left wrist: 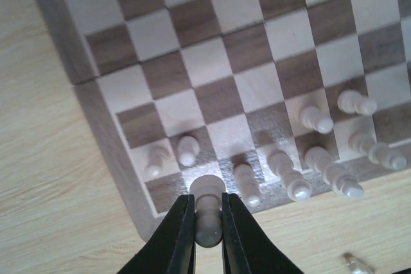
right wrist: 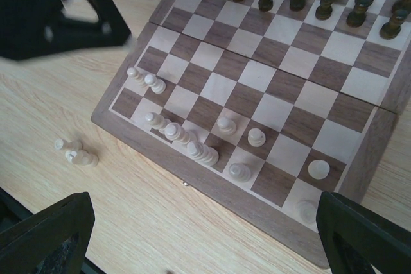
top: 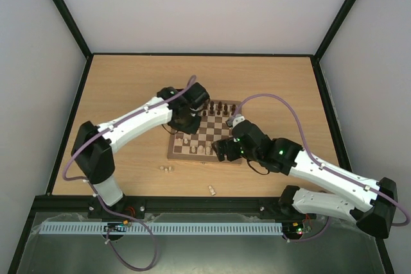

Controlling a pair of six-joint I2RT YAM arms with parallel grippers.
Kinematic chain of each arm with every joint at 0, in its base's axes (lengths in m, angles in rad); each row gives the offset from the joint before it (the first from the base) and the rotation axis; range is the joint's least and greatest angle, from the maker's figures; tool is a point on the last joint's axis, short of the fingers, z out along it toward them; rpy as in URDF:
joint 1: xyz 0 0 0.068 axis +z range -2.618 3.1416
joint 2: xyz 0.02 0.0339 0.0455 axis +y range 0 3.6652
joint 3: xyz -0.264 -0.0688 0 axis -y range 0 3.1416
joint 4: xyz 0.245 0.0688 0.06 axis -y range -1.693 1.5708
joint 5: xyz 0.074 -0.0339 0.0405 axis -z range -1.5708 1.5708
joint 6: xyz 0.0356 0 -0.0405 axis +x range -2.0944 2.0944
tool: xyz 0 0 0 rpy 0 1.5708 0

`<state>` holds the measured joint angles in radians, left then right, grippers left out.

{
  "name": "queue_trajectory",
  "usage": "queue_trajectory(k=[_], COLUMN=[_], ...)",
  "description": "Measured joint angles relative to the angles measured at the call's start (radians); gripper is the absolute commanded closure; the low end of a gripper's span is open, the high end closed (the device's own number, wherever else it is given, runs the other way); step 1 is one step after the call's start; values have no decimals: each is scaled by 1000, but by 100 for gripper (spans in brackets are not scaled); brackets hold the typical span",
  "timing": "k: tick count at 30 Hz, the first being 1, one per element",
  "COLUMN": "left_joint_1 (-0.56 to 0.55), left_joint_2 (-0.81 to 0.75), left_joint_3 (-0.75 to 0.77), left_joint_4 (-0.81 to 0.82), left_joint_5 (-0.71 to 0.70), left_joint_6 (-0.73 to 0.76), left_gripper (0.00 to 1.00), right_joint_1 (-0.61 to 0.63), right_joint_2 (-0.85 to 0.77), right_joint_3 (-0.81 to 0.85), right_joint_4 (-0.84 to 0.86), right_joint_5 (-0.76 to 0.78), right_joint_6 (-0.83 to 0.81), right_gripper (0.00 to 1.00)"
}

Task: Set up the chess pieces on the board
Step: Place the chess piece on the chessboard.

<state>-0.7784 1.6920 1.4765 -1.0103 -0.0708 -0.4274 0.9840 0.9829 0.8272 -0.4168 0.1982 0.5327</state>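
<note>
1. Top view: board point(top: 205, 134) sits mid-table point(top: 128, 81), dark pieces point(top: 218, 108) along its far side. L gripper point(top: 182, 126) is at the board's left edge, R gripper point(top: 225, 150) at the near right part.
2. L wrist: L gripper point(left wrist: 207, 201) is clamped tight on a pale piece point(left wrist: 207, 189) over an edge sq.; can't tell if it touches down. Other pale pieces point(left wrist: 321, 174) stand in the edge rows beside it.
3. R wrist: R gripper point(right wrist: 204, 213) has its fingers spread wide w/ nothing between them, above the board's near edge. Three loose pale pieces point(right wrist: 74, 152) lie on the table.

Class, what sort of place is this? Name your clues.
Likely a robotics lab cell: two robot arms bolted at a wooden table, plain panels in a black frame around it, a chessboard laid out.
</note>
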Motion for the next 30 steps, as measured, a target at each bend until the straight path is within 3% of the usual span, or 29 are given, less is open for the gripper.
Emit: queue_trajectory(k=[7, 30], left_joint_1=[-63, -65], left_joint_2=[87, 221], left_joint_3=[-25, -43], left_joint_4=[5, 87], left_joint_5=[18, 27], left_joint_6=[-2, 20], left_gripper=[93, 93], right_joint_1=[-1, -3], right_joint_2=[-8, -8], right_joint_3=[0, -1], right_joint_4=[0, 0], right_joint_5=[19, 10], right_joint_6=[5, 6], right_gripper=[4, 4])
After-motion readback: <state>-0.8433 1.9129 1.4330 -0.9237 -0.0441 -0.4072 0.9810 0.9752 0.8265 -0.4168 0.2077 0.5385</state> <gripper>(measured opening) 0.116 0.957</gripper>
